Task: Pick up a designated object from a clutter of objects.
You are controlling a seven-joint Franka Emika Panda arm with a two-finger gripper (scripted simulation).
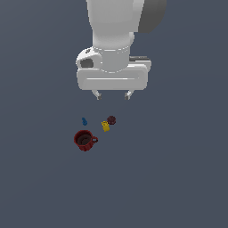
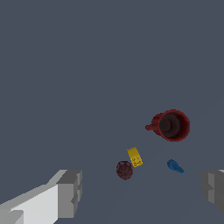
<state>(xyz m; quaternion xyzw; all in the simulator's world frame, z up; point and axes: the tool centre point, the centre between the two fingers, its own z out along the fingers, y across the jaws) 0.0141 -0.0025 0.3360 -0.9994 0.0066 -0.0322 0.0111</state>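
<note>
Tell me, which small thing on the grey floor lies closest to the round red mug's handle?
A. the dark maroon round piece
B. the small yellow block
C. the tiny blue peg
B: the red mug's handle points toward the small yellow block, nearer than the other two pieces.

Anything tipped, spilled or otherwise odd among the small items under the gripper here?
Nothing stands out. The red mug with a dark inside stands upright with nothing spilled; the tiny bright blue peg, small yellow block and dark maroon round piece lie near it. The open gripper holds nothing.
</note>
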